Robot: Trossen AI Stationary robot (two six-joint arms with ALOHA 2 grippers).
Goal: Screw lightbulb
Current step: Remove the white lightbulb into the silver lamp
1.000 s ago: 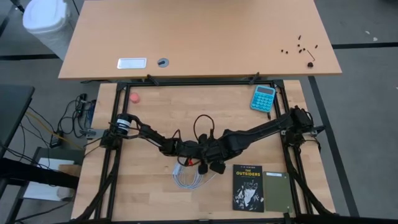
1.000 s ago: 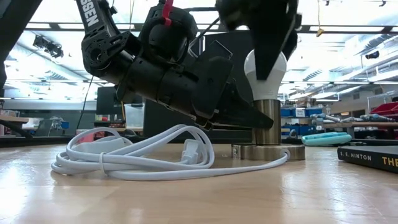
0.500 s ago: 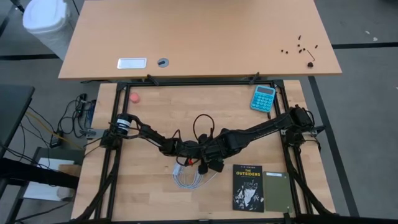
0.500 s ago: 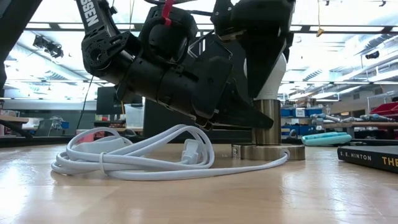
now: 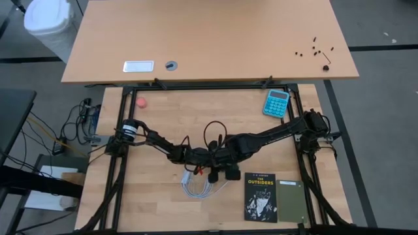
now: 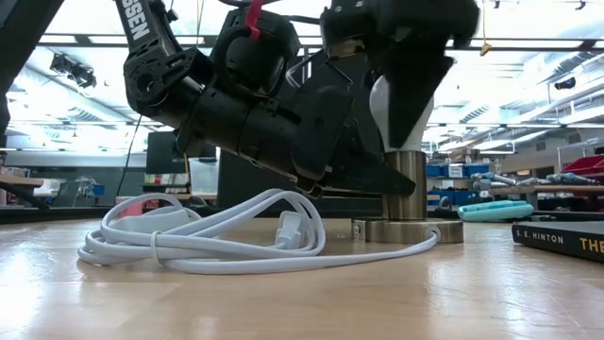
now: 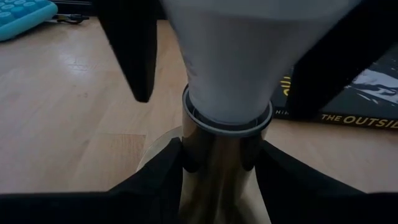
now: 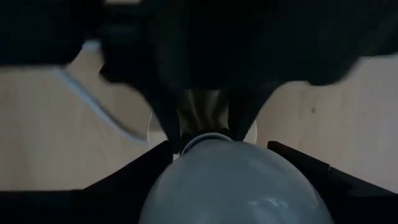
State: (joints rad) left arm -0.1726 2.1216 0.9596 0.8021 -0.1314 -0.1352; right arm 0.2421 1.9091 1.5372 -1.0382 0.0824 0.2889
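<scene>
Mid-table, beside coiled white cable (image 6: 208, 236): white pear-shaped lightbulb (image 7: 227, 68) upright in silvery socket (image 6: 408, 203). Left gripper (image 7: 221, 165) clamped on socket stem just under bulb. Right gripper (image 6: 401, 99) over bulb from above, fingers (image 7: 134, 53) flanking glass on both sides; contact unclear, grip cannot tell.

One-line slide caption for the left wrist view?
Left hand clamps the metal socket stem while the right hand's fingers flank the white lightbulb.
</scene>
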